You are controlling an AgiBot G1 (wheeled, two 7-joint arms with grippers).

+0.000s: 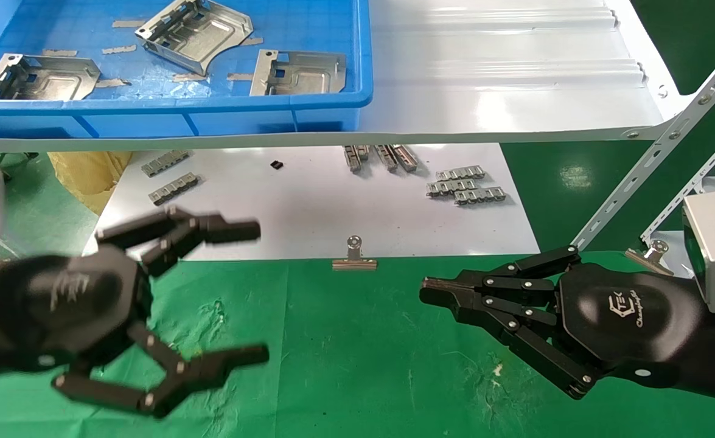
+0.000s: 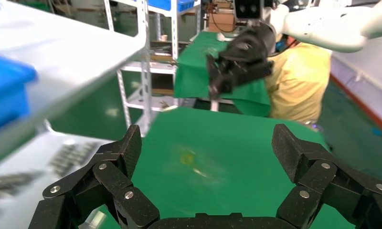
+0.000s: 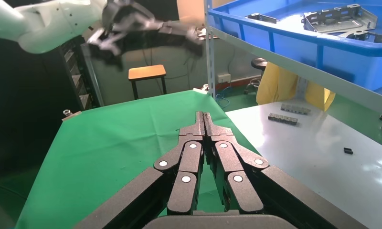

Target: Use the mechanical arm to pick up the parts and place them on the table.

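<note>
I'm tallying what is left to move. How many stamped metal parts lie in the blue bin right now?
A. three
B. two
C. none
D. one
A. The head view shows three parts in the blue bin: one at its left, one in the middle toward the back and one at its right. None is on the green table, and the left gripper holds nothing.

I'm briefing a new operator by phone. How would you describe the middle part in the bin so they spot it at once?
Look at the blue bin on the white shelf above the green table. Three silvery parts lie in it; the middle part sits farthest back. Unlike its neighbours, the left part and the right part, it lies rotated at an angle.
</note>
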